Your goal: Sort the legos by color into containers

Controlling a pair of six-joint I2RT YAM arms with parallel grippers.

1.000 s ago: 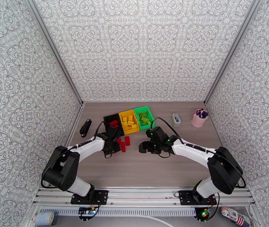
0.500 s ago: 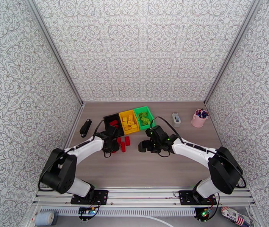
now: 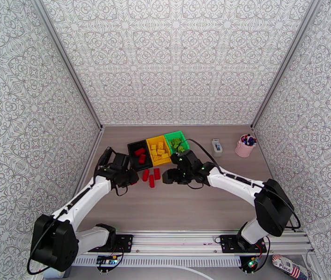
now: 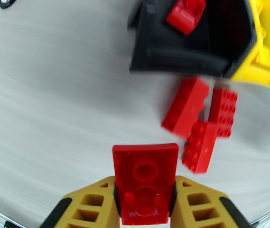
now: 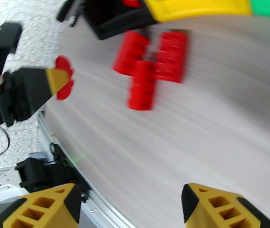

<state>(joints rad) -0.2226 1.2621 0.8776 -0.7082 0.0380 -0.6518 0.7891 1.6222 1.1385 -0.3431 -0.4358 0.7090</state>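
My left gripper [image 4: 145, 198] is shut on a red lego [image 4: 145, 179], studs facing down, held above the table just short of the black bin [image 4: 196, 54]. From above, that gripper [image 3: 133, 177] sits left of three loose red legos [image 3: 151, 176]. They lie together in front of the black bin [image 3: 134, 146], which holds red legos [image 3: 141, 155]. Yellow legos fill the yellow bin [image 3: 150, 139] and green ones the green bin [image 3: 180, 135]. My right gripper [image 3: 164, 177] is open and empty, just right of the loose red legos [image 5: 146, 65].
A pink cup [image 3: 245, 145] with small items stands at the back right, and a small grey device [image 3: 217, 146] lies left of it. A black object [image 3: 105, 156] lies beside my left arm by the left wall. Bare tabletop stretches in front of both grippers.
My left arm has swung outward to the left and the gripper has backed off the pile with a red lego. My right gripper has slid left toward the loose red legos.
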